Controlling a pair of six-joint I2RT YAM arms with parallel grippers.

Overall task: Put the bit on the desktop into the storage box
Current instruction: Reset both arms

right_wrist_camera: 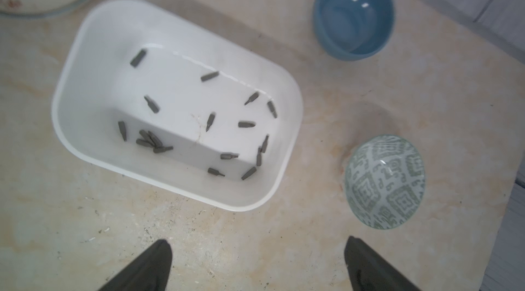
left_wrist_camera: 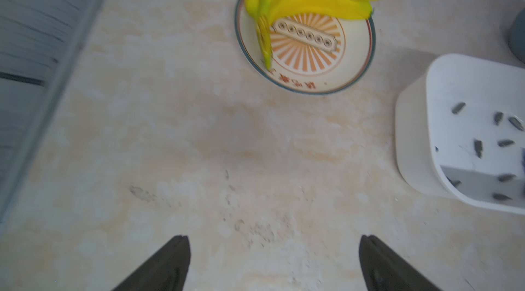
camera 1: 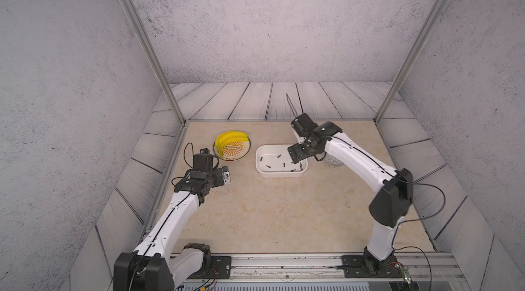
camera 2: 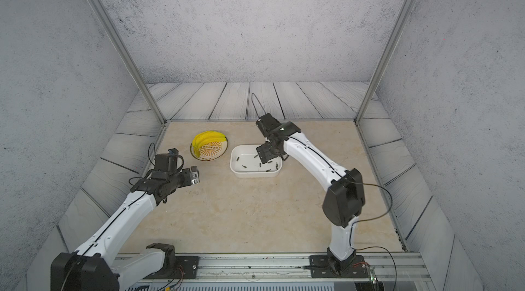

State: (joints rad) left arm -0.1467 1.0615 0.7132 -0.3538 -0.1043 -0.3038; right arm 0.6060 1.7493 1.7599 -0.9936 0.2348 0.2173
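Observation:
The white storage box (camera 1: 281,175) (camera 2: 250,174) stands on the beige desktop (camera 1: 270,213), right of centre toward the back. Several small grey bits (right_wrist_camera: 210,76) (camera 1: 268,166) lie scattered on its floor. I see no bit on the bare desktop in any view. My right gripper (camera 1: 297,159) (right_wrist_camera: 257,242) hangs open over the box's right end, with nothing between its fingers. My left gripper (camera 1: 227,179) (left_wrist_camera: 274,242) is open and empty above bare desktop at the left, well apart from the box (left_wrist_camera: 412,144).
A patterned plate (camera 1: 241,156) with yellow bananas (camera 1: 227,139) sits left of the box. A blue bowl (right_wrist_camera: 353,11) and a grey-green patterned bowl (right_wrist_camera: 385,181) (camera 1: 333,161) stand to the right of the box, partly hidden under my right arm. Grey plank panels border the desktop.

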